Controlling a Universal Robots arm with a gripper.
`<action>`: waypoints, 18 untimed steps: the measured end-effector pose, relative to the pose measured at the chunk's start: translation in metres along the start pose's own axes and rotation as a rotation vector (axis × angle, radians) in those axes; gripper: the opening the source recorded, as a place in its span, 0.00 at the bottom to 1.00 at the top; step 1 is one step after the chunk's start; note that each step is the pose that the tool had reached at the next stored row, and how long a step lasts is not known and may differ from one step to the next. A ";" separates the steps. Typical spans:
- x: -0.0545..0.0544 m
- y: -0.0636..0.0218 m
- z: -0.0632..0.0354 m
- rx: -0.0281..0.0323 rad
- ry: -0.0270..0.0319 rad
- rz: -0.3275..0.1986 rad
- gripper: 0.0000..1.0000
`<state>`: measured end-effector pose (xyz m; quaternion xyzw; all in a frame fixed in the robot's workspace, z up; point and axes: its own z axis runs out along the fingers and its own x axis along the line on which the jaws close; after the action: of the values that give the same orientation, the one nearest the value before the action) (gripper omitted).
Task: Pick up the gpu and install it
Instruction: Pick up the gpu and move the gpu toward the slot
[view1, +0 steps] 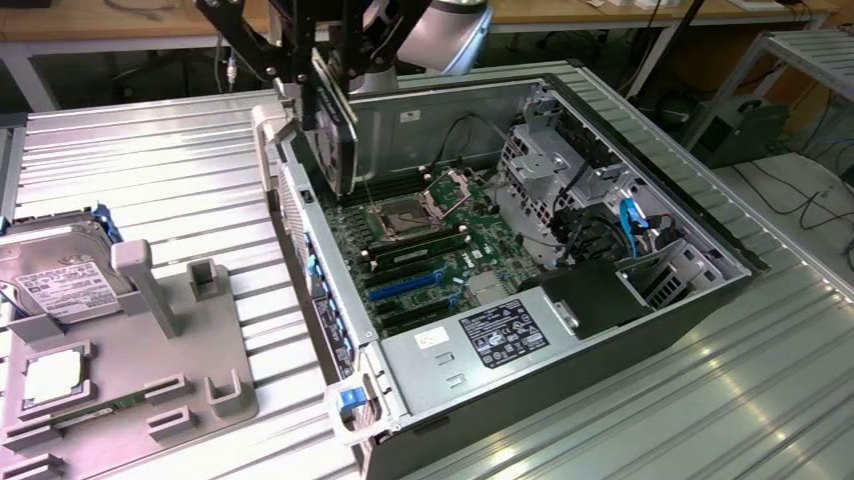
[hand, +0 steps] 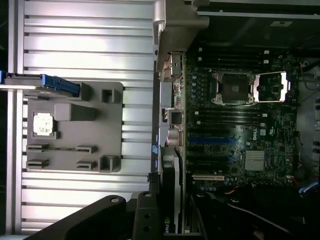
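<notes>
Hanging upright: thin, dark gpu (view1: 336, 128)

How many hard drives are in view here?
1. The hard drive sits on the grey holder at the exterior view's left, outside the computer case. Others may be hidden in the case's bays.

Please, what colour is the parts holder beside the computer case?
The parts holder is grey; wrist view.

The arm (view1: 447, 30) is showing a rounded, glossy silver-grey joint housing. The gripper (view1: 327, 88) is appearing matte black, built of angular linkage bars. In the wrist view a round pin (hand: 116, 200) is sitting in one bar, and small holes are dotting its black finger (hand: 145, 222).
</notes>
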<state>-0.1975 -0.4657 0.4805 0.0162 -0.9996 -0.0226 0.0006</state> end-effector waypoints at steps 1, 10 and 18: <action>-0.003 -0.0001 0.0000 0.0000 0.0000 0.000 0.28; -0.029 -0.0010 0.0002 -0.0001 -0.0001 0.000 0.28; -0.044 -0.0015 0.0003 0.0000 -0.0001 0.000 0.28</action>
<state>-0.1533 -0.4657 0.4801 0.0162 -0.9996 -0.0226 0.0005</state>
